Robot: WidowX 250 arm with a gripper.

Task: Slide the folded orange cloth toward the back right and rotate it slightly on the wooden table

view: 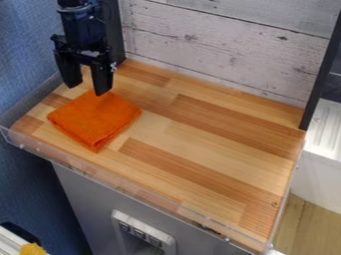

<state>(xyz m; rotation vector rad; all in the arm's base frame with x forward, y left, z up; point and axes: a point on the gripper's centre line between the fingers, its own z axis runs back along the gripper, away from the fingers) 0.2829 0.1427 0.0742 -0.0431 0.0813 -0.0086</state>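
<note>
Orange cloth (94, 118), folded into 1 flat, slightly uneven square, lying at the left of the wood-striped desk (220, 154). Above its far edge we see 1 black gripper (88, 88), its 2 fingers apart and pointing down.

The cloth (94, 119) lies left on the tabletop (213, 134), before the backboard (220, 47).

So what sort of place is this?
Looks like a robot test bench: a black gripper above a folded orange cloth, on a wood-plank worktop with a clear raised edge.
</note>
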